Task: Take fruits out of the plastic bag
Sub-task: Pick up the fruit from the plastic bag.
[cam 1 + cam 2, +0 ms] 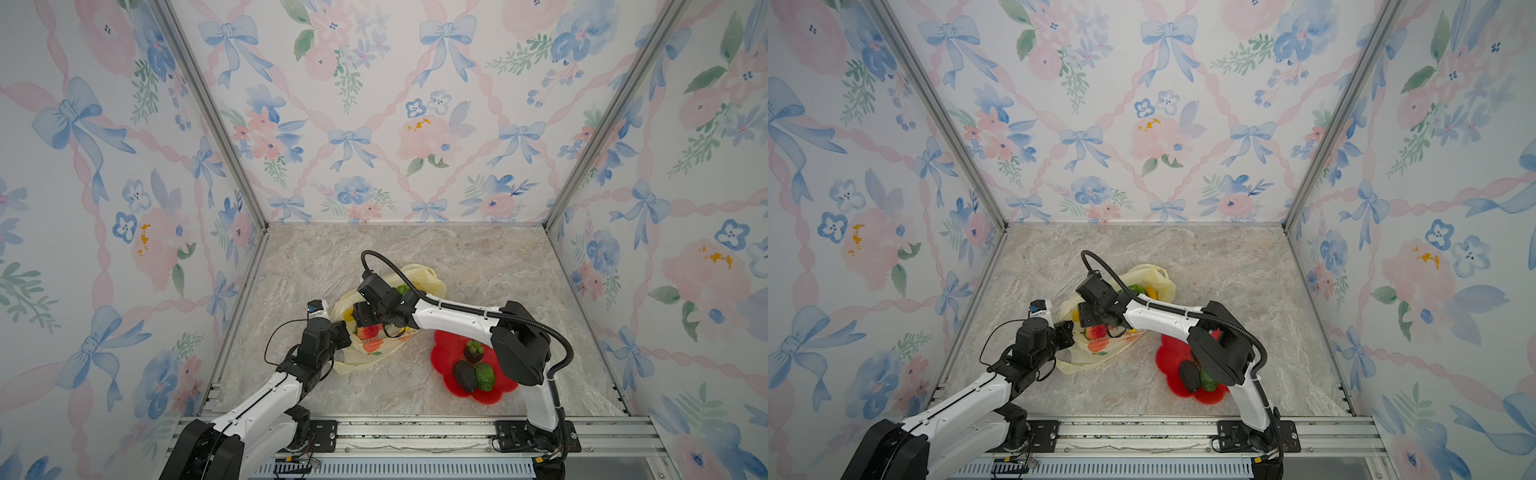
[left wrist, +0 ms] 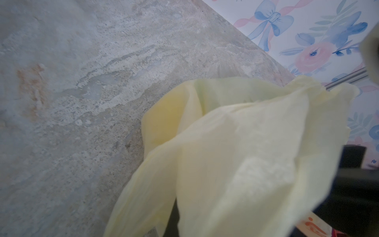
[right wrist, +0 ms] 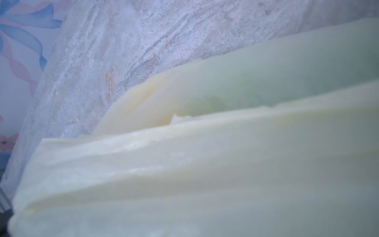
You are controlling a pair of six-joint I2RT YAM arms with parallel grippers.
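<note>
The pale yellow plastic bag (image 1: 384, 332) (image 1: 1100, 345) lies crumpled mid-table. Inside it show a red strawberry (image 1: 369, 331), a yellow fruit (image 1: 348, 316) and a green fruit (image 1: 401, 289). My left gripper (image 1: 348, 332) sits at the bag's left edge, shut on its film, which drapes across the left wrist view as bag (image 2: 246, 153). My right gripper (image 1: 362, 316) reaches down into the bag's mouth. Its fingertips are hidden, and bag film (image 3: 205, 164) fills the right wrist view.
A red flower-shaped plate (image 1: 444, 349) right of the bag holds a dark avocado (image 1: 464, 376), a bumpy green fruit (image 1: 484, 377) and a dark fruit with a green top (image 1: 473, 351). My right arm passes over the plate. Floral walls enclose three sides; a metal rail (image 1: 415, 428) runs along the front.
</note>
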